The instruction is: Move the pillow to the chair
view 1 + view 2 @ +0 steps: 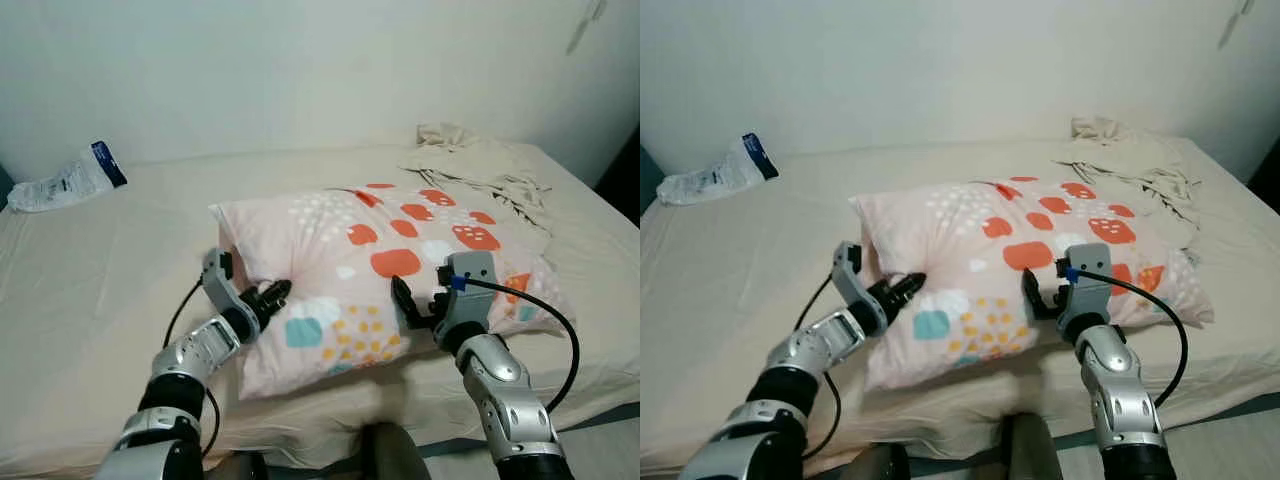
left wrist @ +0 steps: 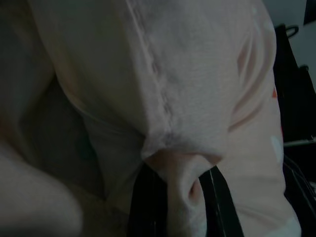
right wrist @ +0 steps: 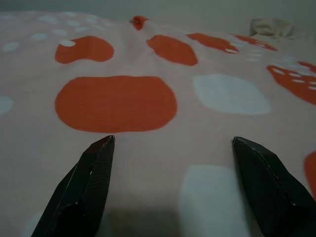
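Pillow: your pillow [image 1: 390, 270] lies on the bed [image 1: 110, 260], near its front edge and directly ahead of you; pink cover with orange, white, teal and yellow spots.
Left hand: your left hand [image 1: 268, 297] is at the pillow's left front edge, pinched tight on a fold of the cover; in the left wrist view the pink cloth bunches between the two black fingers [image 2: 148, 207].
Right hand: your right hand [image 1: 418, 305] sits over the pillow's front face, right of centre, spread wide and holding nothing; in the right wrist view both fingers [image 3: 81, 195] stand well apart with the spotted cover just beyond the tips. You cannot tell whether the tips touch the cloth.
Bed: beige sheet, set against a pale wall.
Cloth: a crumpled beige cloth [image 1: 480, 165] lies at the far right of the bed, just behind the pillow.
Packet: a white packet [image 1: 65, 182] with a dark blue end lies at the far left by the wall, well apart from the pillow.
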Controlling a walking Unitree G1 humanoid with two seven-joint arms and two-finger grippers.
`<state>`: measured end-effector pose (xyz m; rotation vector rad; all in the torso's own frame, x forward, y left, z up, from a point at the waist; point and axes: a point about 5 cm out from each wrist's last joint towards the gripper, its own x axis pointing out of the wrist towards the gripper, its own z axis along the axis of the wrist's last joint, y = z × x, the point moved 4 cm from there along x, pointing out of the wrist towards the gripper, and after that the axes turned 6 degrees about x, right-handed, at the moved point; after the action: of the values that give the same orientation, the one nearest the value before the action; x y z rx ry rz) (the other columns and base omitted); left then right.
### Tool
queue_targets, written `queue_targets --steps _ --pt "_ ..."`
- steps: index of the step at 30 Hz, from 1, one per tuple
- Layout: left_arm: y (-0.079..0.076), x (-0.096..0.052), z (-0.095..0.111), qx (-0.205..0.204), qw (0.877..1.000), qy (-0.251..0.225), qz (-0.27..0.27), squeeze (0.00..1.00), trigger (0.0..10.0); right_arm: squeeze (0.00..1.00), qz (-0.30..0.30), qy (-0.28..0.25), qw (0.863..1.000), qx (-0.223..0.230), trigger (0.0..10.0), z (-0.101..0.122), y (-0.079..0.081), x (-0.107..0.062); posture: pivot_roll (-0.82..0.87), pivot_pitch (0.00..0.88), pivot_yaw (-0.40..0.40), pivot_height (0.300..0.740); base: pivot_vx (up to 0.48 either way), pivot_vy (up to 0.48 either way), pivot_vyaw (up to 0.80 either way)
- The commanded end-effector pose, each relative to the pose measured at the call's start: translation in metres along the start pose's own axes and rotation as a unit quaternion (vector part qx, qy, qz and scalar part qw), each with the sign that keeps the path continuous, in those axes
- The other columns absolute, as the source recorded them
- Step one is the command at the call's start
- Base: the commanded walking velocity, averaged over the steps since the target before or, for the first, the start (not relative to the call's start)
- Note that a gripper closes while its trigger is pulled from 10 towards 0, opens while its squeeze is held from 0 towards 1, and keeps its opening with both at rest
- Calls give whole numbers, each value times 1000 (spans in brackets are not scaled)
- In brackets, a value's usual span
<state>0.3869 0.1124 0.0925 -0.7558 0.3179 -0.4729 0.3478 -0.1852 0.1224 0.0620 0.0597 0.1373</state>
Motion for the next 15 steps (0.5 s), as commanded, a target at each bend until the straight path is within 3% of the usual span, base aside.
queue_targets --steps 1,5,7,8,12,13,14,15 --pt "8 -8 19 -3 1000 -5 3 0 0 0 -1 6 1000 8 10000 0 -3 1 -113 126 -2 607 0 0 0" --pt "-2 -23 61 21 998 -28 -58 0 0 0 -1 3 1000 7 10000 3 -6 3 -107 124 -5 607 0 0 0" --pt "-3 -29 69 34 997 -27 -71 0 0 0 -1 2 1000 7 10000 3 -7 3 -105 125 -5 607 0 0 0" --pt "-1 -38 79 59 995 -24 -81 0 0 0 -1 1 1000 7 10000 4 -7 3 -102 123 -6 607 0 0 0" --pt "7 -54 95 82 993 -25 -75 0 0 0 -2 -1 1000 8 10000 5 -8 3 -100 123 -5 607 0 0 0" --pt "14 -66 105 104 991 -27 -73 0 0 0 -1 -2 1000 9 10000 6 -8 4 -98 121 -4 607 0 0 0" --pt "14 -66 105 104 991 -27 -73 0 0 0 -1 -2 1000 9 10000 6 -8 4 -98 121 -4 607 0 0 0" --pt "19 -77 112 127 989 -26 -70 0 0 0 0 -5 1000 9 10000 8 -8 5 -97 122 -5 607 0 0 0"
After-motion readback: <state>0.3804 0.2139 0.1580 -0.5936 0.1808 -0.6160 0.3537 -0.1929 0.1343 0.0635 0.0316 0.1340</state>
